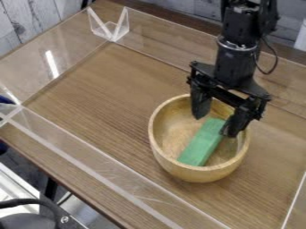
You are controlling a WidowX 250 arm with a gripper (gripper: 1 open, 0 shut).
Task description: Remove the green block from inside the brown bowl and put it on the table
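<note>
Grainy wooden bowl (174, 150); table (102, 98) wood-grain, walls (72, 170) seemingly acrylic.

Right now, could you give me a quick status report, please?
Gripper open, over bowl's far side. Green block in brown bowl, ungrasped. Nothing in the way.

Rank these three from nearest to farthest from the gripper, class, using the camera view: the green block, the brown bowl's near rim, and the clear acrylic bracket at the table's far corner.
From the open gripper:
1. Green block, just below the fingers, inside the bowl.
2. Brown bowl's near rim, toward the camera.
3. Clear acrylic bracket, far upper left corner.
</note>
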